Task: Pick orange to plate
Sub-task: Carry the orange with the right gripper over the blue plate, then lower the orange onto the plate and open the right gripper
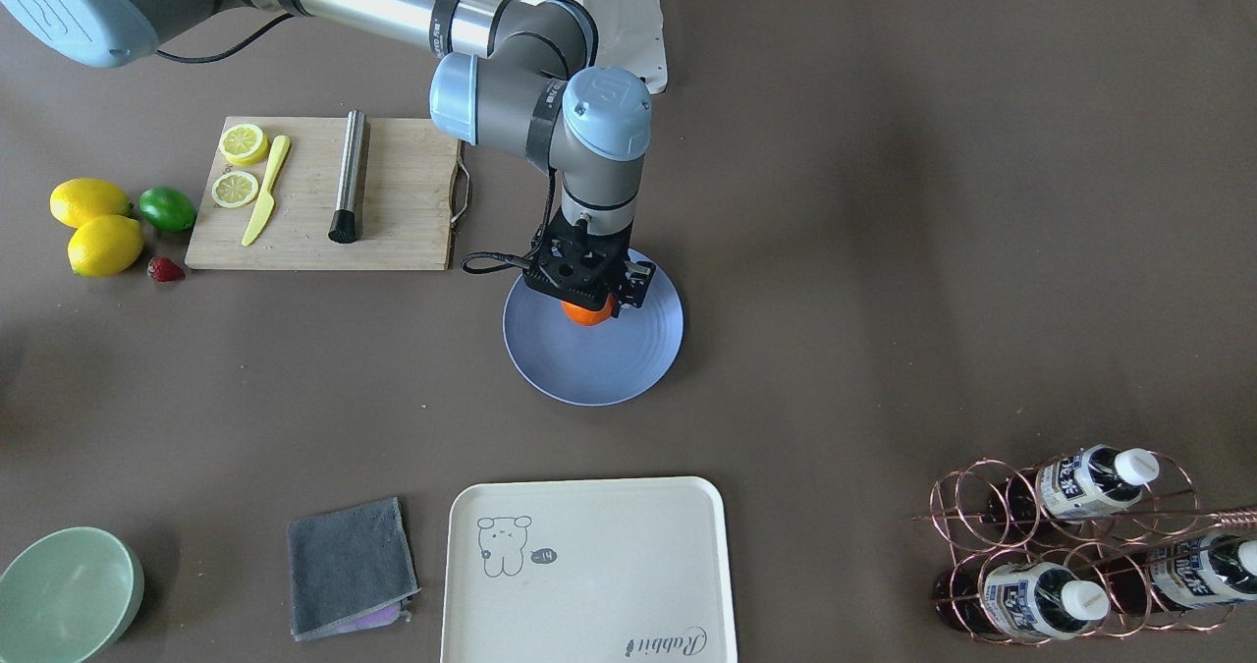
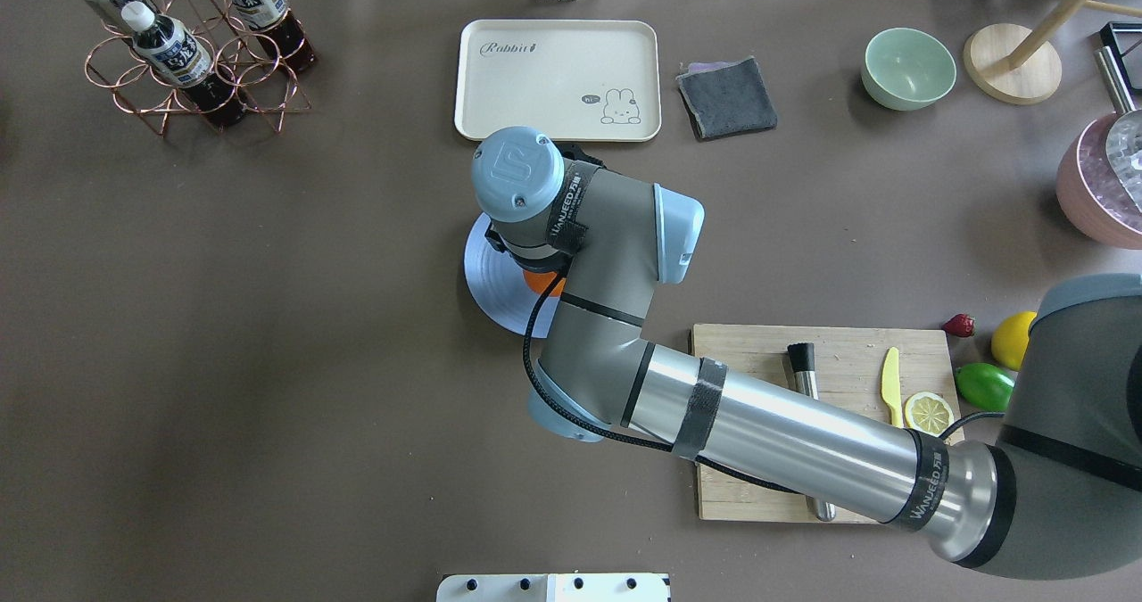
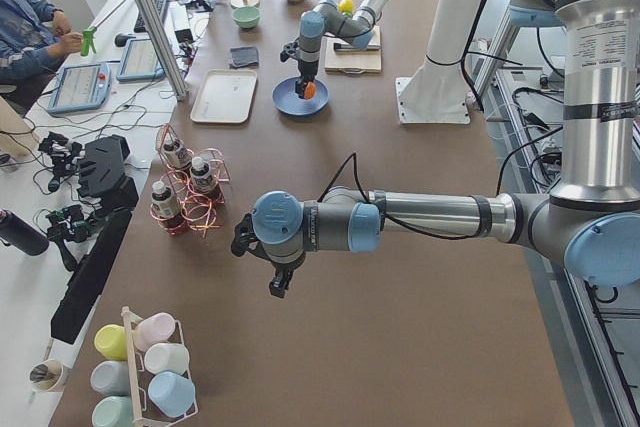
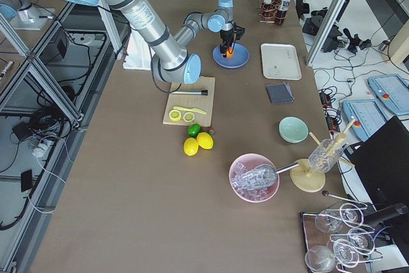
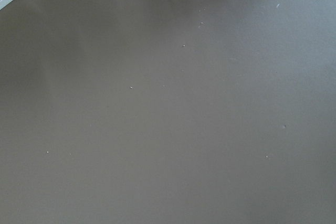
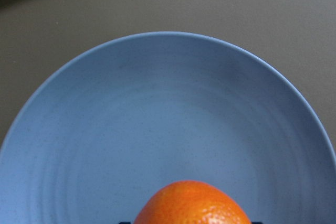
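Note:
The orange hangs just over the far part of the pale-blue plate, with my right gripper shut on it from above. In the right wrist view the orange fills the bottom centre with the plate spread beneath it; the fingers are out of frame. In the overhead view the arm hides most of the orange and half the plate. My left gripper shows only in the left side view, low over bare table, and I cannot tell whether it is open or shut.
A cutting board with lemon slices, a yellow knife and a metal rod lies beside the plate. Two lemons, a lime and a strawberry sit beyond it. A cream tray, grey cloth, green bowl and bottle rack line the operators' side.

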You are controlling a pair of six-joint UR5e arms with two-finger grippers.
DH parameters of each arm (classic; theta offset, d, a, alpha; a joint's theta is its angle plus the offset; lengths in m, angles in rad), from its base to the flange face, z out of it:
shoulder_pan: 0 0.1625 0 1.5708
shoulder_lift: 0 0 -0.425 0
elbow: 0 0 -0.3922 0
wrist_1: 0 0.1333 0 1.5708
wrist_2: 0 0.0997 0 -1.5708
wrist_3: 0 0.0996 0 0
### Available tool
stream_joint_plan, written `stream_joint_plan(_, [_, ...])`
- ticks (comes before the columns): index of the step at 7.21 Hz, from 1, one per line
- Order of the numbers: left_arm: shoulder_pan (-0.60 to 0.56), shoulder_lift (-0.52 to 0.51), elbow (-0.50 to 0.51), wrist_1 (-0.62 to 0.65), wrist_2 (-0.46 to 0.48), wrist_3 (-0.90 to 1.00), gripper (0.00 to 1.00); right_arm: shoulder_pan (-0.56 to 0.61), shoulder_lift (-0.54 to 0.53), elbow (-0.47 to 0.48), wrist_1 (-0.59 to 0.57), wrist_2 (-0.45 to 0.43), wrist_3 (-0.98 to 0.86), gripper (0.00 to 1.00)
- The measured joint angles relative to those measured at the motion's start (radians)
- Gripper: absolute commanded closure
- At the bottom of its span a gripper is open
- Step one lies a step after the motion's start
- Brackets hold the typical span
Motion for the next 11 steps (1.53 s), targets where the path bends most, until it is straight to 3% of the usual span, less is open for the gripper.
stream_joint_plan(1, [-0.001, 0.004, 0.0, -0.003, 0.0, 0.0, 0.02, -0.004, 0.0, -0.004, 0.006, -0.004, 0.0, 0.53])
stream_joint_plan(2, [-0.001, 0.007, 0.0, -0.004, 0.0, 0.0, 0.02, -0.005, 0.001, -0.008, 0.021, -0.008, 0.002, 0.21])
stream_joint_plan(3, [-0.004, 0.013, -0.002, -0.006, 0.0, 0.0, 0.02, -0.005, 0.002, -0.014, 0.033, -0.012, 0.003, 0.0])
stream_joint_plan(8, [-0.039, 0.067, 0.008, -0.109, 0.003, -0.001, 0.02, 0.05, 0.01, -0.007, 0.039, 0.007, -0.052, 0.0])
stream_joint_plan(11, [-0.04, 0.083, 0.013, -0.069, 0.12, -0.003, 0.02, 0.196, -0.044, 0.072, -0.009, 0.165, -0.197, 0.0])
